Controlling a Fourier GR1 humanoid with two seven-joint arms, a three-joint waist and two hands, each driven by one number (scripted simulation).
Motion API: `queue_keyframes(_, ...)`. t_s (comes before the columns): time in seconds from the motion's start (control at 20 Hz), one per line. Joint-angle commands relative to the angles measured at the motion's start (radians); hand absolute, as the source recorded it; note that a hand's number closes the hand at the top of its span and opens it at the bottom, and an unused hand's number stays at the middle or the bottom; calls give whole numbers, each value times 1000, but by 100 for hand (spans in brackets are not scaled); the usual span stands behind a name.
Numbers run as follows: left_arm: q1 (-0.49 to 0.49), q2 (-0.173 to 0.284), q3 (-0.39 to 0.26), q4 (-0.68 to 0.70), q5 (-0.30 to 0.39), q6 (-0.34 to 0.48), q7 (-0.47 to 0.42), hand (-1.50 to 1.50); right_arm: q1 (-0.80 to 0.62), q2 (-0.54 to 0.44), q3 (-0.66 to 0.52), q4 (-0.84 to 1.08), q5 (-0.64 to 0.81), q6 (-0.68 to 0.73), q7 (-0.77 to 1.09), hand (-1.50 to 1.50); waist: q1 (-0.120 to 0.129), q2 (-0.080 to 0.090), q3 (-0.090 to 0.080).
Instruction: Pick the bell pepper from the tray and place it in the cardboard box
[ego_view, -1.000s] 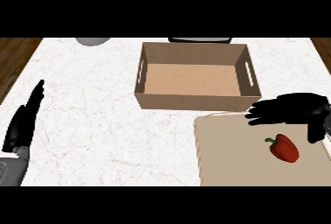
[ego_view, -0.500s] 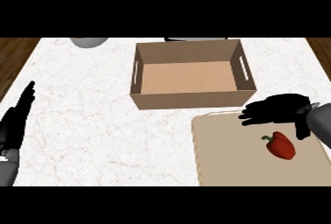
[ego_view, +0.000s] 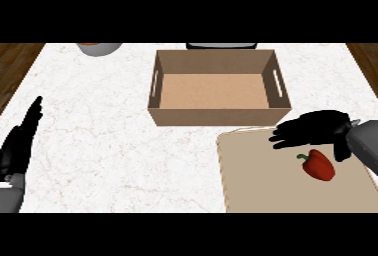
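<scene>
Now right hand (ego_view: 314, 131) has crept closer above bell pepper (ego_view: 319, 164).

You will find nothing to read here: no word, label, brand or number. The cardboard box (ego_view: 217, 90) has plain walls (inside and out), and the tray (ego_view: 258, 185) is unmarked too.

The cardboard box (ego_view: 218, 90) is standing open-topped at the counter's (ego_view: 111, 135) far edge, its near wall rising between its bare floor and the tray (ego_view: 258, 190) at the near right corner. The right hand (ego_view: 314, 131) is hovering over the tray's far edge, just beyond the bell pepper (ego_view: 319, 164). The counter's left half is lying mostly bare, the left hand (ego_view: 21, 142) resting along its left edge.
</scene>
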Motion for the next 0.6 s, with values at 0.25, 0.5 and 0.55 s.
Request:
queue_keyframes(0.25,-23,13,27,13,-5,-26,4,0,36,-32,18,-52,7,25,-158,-150,-3,1,1)
queue_keyframes(0.5,-1,-10,42,30,-19,-28,-42,0,107,-46,5,-106,98,-12,-41,-150,-7,0,1)
queue_keyframes(0.55,51,-36,23,-18,-38,-2,-29,0,136,-61,3,-165,104,12,2,-150,-8,-2,1)
